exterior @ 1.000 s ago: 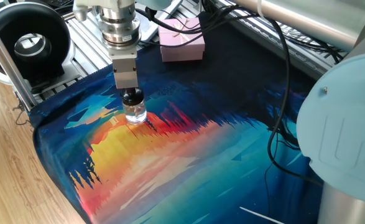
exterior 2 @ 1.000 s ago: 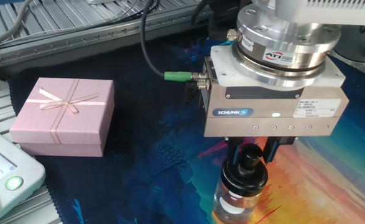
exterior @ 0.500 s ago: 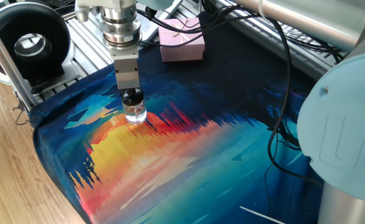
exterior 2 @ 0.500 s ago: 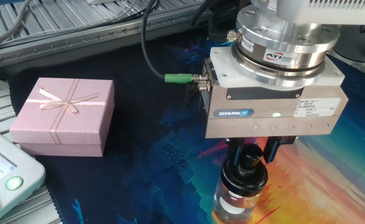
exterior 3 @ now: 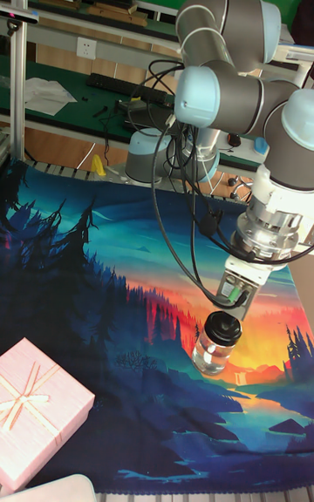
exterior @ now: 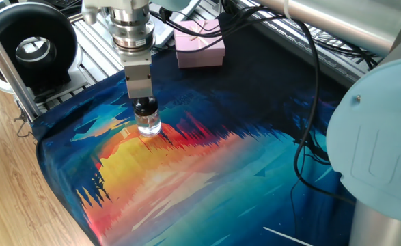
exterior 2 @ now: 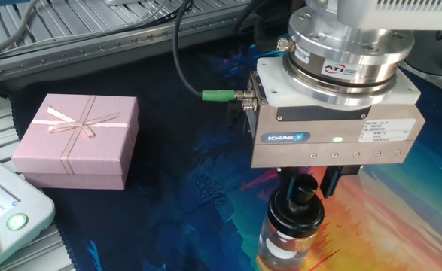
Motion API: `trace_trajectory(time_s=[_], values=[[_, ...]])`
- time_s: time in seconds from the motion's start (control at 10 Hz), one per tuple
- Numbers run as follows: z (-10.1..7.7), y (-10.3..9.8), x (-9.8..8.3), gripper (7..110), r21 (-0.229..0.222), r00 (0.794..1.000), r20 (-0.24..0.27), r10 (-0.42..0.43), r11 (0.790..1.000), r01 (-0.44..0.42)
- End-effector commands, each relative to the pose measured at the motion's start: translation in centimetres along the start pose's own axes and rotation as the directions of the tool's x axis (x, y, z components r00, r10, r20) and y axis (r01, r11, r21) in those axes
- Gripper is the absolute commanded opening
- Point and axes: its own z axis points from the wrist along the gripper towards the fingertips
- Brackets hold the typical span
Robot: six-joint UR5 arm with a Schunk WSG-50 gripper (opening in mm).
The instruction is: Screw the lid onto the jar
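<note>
Turning slowly and pressing straight down seems my best bet, so the threads don't cross. Claw sits directly above the jar, fingers closed on the knob of the lid. Lid looks seated level on the neck. Jar is small clear glass, rounded, upright on the mat right below the claw.

one fixed view: high, far back, gripper upper left
other fixed view: close on gripper, box left
tall fixed view: mid-range; facing arm
shared: gripper; pink box
</note>
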Motion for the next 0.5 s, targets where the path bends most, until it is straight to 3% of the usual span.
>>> trace_trajectory(time_s=[0.0, 0.4], values=[[-0.23, 0.12, -0.06, 22, -0.001, 1.0, -0.008, 0.022, 1.0, -0.022], [0.07, 0.18, -0.33, 22, 0.002, 0.999, -0.014, 0.034, 0.999, -0.034]])
